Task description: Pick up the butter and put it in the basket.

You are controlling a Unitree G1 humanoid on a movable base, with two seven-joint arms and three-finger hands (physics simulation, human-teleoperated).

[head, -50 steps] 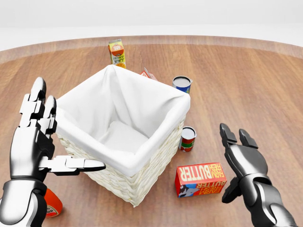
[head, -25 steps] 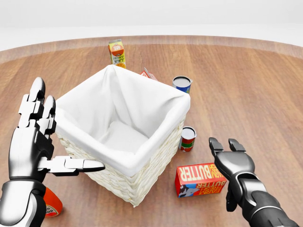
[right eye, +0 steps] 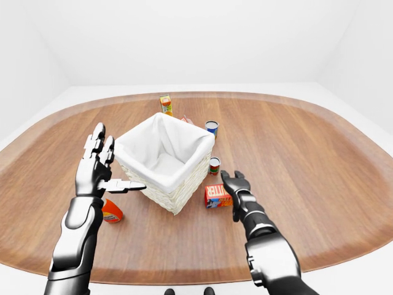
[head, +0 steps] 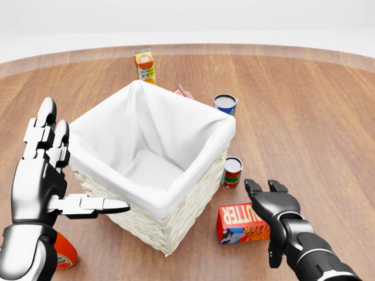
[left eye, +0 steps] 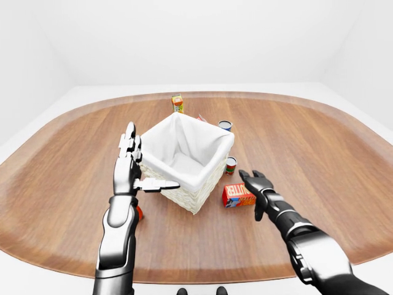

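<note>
- Two hands show in my head view. My right hand (head: 270, 202) reaches in from the bottom right, fingers spread apart, covering the right end of the butter (head: 241, 222) without closing on it.
- My left hand (head: 44, 175) stands upright beside the basket (head: 176, 219), fingers straight and apart, thumb pointing level at the wicker wall.
- I see the butter as a red printed carton lying flat on the wooden table (head: 316, 111), just right of the basket's near corner.
- Woven wicker forms the square basket, lined with white cloth.
- Beside the butter's far side stands a small can (head: 232, 171); bare wood spreads wide to the right.
</note>
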